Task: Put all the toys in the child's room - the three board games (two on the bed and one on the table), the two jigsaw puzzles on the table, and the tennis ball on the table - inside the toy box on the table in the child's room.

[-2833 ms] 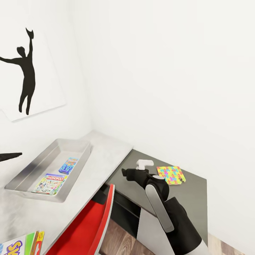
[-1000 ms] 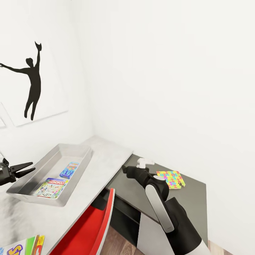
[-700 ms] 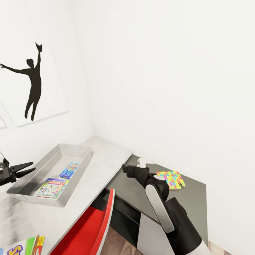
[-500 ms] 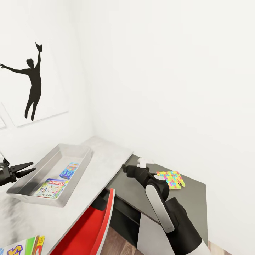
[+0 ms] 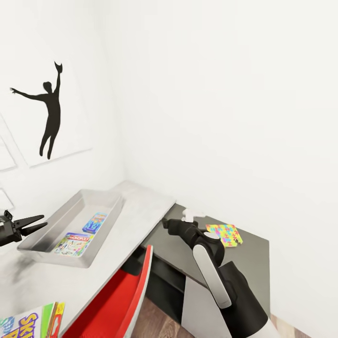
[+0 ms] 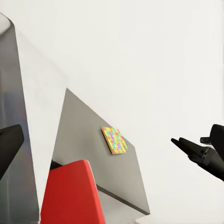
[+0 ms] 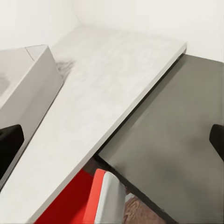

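At the far left the left gripper (image 5: 41,222) hung empty, its fingers slightly apart, just beside the toy box (image 5: 101,198). Two game cartons (image 5: 73,243) lay inside the box, and a third (image 5: 28,324) lay on the pale table (image 5: 136,211). The right gripper (image 5: 165,223) was over the dark shelf (image 5: 253,249); I cannot tell whether it was open. The puzzle (image 5: 224,234) lay on the shelf.

"MONOPOLY" on carton (image 5: 73,243) in toy box (image 5: 42,236)
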You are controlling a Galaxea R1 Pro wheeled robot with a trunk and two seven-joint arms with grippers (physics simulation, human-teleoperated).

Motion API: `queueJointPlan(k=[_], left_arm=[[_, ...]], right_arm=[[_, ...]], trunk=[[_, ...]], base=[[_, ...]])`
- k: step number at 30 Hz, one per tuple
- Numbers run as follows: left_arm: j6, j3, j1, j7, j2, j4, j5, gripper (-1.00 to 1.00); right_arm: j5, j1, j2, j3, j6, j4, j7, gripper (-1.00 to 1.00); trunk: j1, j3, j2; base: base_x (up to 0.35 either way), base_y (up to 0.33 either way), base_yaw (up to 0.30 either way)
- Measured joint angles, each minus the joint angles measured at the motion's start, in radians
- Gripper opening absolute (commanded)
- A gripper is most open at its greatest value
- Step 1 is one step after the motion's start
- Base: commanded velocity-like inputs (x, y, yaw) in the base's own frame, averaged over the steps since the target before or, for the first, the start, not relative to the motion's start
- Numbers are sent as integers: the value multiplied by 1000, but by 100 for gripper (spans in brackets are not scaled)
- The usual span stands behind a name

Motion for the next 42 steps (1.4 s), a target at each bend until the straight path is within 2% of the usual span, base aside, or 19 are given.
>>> queueJointPlan(k=[11,42], left_arm=[[0,0,0,0,1,0,0,100],[-1,0,0,0,0,0,0,100]], right_arm=[[0,0,0,0,0,3,0,100],[1,0,0,0,0,2,-3,100]], trunk=[[0,18,0],[0,69,0]], base=[[-189,0,0],[-24,0,0]])
